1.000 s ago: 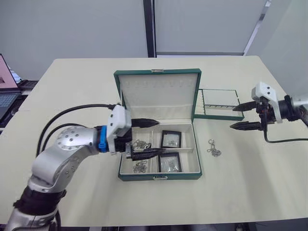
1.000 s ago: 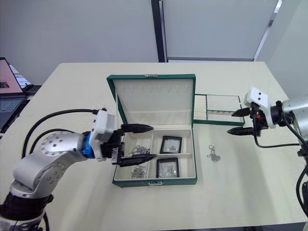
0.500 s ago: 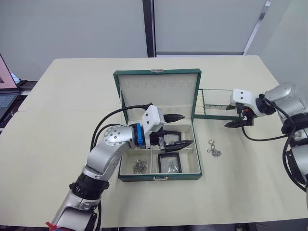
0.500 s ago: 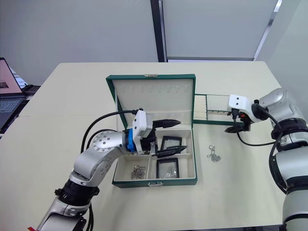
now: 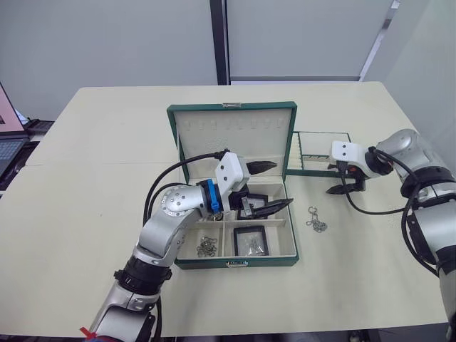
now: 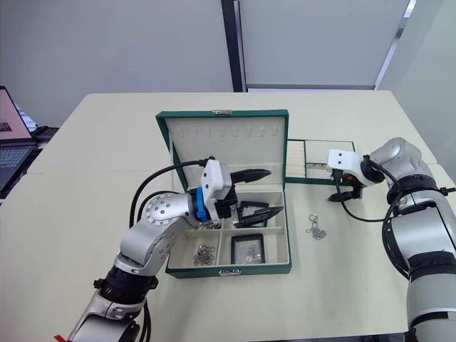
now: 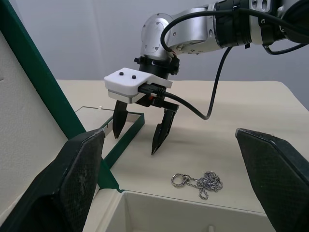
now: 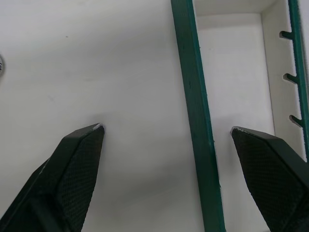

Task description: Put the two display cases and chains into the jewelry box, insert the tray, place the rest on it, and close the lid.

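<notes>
The right gripper [image 7: 141,130] is standing with its two black fingers spread wide and holding nothing, one tip inside the tray [image 5: 308,142] and the other on the table outside, so they are straddling the tray's near green edge [image 8: 193,111]. A second ago this gripper was hovering well out to the right of the tray; it has since swung in and tipped downward, which suggests it is setting up to grip the tray wall for the insertion step.

The left gripper [image 5: 271,187] is also gaping wide and empty, its fingers pointing right across the far-right compartment of the jewelry box [image 5: 235,263]. A second ago it was over the left compartments, by the chains [image 5: 207,246] now lying there; it has since reached across the box, and is now hanging above the far display case [image 6: 251,209]. The near display case [image 5: 251,241] is lying flat in the front-right compartment, and the lid [image 5: 234,135] is standing upright behind.

One loose chain [image 5: 316,221] is lying on the table [image 5: 107,142] just right of the box, between the box and the right gripper, in the same spot as a second ago. If it belongs with the chains in the box, the first step is not quite done; otherwise it goes on the tray later.
</notes>
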### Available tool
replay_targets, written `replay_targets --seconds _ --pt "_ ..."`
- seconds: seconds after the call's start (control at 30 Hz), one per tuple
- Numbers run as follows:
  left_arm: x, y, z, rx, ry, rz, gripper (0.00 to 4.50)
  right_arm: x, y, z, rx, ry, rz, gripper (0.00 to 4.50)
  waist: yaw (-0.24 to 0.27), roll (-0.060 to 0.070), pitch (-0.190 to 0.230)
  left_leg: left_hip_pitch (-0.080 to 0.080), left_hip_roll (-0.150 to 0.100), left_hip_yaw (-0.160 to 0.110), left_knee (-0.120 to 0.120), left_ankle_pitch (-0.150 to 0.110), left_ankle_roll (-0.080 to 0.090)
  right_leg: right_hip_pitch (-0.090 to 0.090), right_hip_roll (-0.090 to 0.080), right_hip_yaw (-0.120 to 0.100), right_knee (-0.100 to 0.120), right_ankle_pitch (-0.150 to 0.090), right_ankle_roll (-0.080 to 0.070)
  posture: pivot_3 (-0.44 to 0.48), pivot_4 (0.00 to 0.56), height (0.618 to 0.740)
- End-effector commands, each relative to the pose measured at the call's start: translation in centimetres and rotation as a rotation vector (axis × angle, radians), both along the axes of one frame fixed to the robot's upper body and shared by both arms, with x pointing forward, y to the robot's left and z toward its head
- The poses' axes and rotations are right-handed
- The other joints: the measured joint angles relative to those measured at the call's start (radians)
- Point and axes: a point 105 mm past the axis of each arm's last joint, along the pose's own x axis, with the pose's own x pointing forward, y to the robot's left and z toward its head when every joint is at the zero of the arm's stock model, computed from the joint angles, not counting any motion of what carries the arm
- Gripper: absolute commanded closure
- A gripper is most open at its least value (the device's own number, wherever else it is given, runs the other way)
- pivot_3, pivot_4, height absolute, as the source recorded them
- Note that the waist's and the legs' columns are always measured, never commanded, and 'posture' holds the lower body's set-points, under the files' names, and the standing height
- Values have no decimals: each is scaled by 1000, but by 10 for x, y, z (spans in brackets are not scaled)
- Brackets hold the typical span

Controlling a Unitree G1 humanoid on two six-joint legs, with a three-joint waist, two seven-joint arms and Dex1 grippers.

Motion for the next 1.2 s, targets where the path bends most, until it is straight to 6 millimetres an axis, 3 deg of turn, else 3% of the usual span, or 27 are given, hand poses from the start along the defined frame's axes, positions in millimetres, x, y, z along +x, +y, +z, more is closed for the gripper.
replay_targets --seconds 0.03,0.2,0.5,0.93,1.2 --pt "0 2 7 -24 -41 17 0 6 2 15 1 -61 2 625 -2 0 0 0 0 0 0 0 0 0 0 0 0 0 0 0 150 740" --pt "0 0 8 -28 -41 20 0 9 4 18 5 -82 -2 2247 -4 0 0 0 0 0 0 0 0 0 0 0 0 0 0 0 150 740" --pt "4 3 8 -22 -50 37 0 11 5 22 3 -94 -2 4426 -4 0 0 0 0 0 0 0 0 0 0 0 0 0 0 0 150 740" --pt "-2 -1 6 -29 -55 -4 0 8 2 32 12 -80 5 4488 -6 0 0 0 0 1 0 0 0 0 0 0 0 0 0 0 150 740" --pt "2 14 17 -15 -98 -30 0 -4 -22 77 69 -99 -11 4488 -6 1 0 0 0 2 0 0 0 -1 -1 0 0 0 0 0 150 740"
